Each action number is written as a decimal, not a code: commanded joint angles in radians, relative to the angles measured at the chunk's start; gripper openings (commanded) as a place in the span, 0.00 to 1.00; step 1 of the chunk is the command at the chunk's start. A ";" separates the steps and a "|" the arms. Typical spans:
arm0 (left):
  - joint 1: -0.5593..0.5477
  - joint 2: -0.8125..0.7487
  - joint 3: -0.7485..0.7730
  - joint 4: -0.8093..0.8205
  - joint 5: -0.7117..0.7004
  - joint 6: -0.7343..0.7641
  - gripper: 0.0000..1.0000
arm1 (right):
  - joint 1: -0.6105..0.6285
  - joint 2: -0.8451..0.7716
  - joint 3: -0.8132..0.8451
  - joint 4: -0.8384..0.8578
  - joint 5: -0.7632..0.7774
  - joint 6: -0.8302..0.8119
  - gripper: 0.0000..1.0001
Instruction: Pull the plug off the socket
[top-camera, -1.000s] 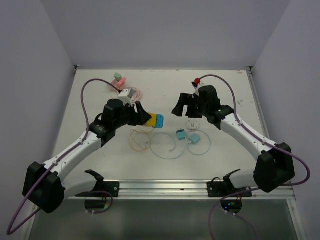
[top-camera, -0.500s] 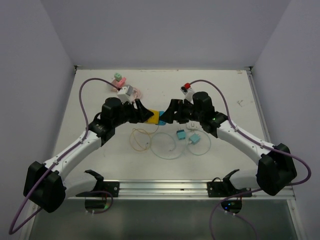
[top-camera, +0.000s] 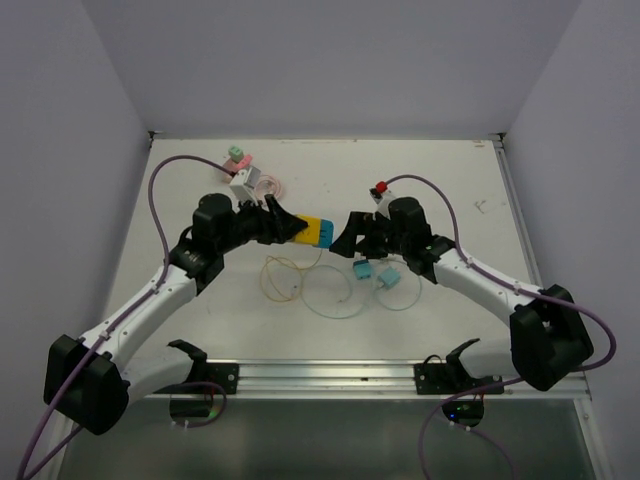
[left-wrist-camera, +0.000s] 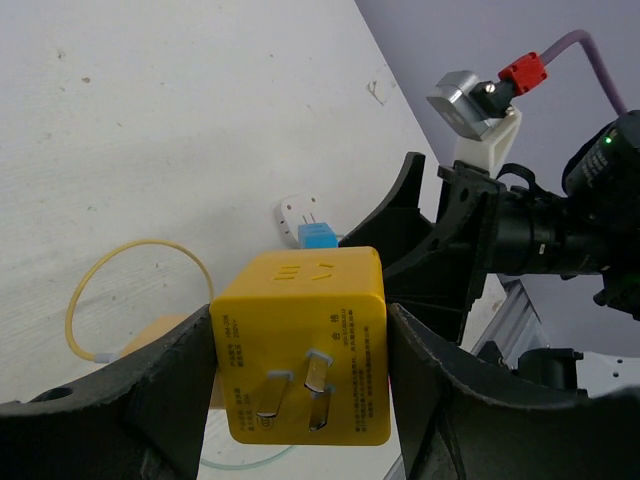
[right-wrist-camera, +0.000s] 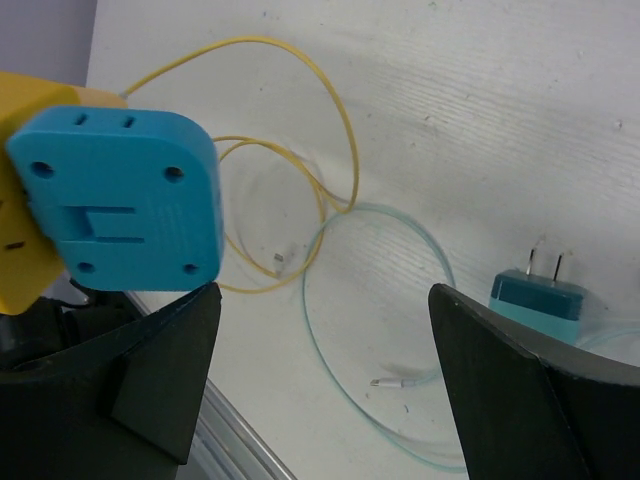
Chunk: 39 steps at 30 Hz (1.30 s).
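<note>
A yellow plug cube (top-camera: 309, 230) with a blue socket block (top-camera: 324, 232) joined to its right end is held above the table. My left gripper (top-camera: 298, 228) is shut on the yellow cube; in the left wrist view the cube (left-wrist-camera: 300, 345) fills the space between the fingers, metal prongs facing the camera. My right gripper (top-camera: 345, 238) is open just right of the blue block and not touching it. In the right wrist view the blue block (right-wrist-camera: 120, 205) sits upper left, beyond the wide-open fingers (right-wrist-camera: 150, 370).
Two teal chargers (top-camera: 362, 270) (top-camera: 389, 275) lie under the right arm; one shows in the right wrist view (right-wrist-camera: 535, 293). A yellow cable (top-camera: 280, 278) and a teal cable loop (top-camera: 335, 295) lie below the blocks. A pink-green piece (top-camera: 237, 155) sits far left.
My right gripper has swung left and down, closing in on the blue block. My left gripper has lifted the joined blocks slightly.
</note>
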 joint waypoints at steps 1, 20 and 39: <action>0.014 -0.040 0.016 0.162 0.094 -0.053 0.00 | -0.013 0.006 -0.017 0.022 0.033 -0.034 0.88; 0.014 -0.020 0.056 0.078 -0.050 -0.183 0.00 | -0.016 -0.072 -0.022 0.158 -0.203 -0.008 0.89; 0.016 -0.067 0.010 0.122 -0.101 -0.369 0.00 | -0.076 -0.002 -0.004 0.373 -0.268 0.285 0.86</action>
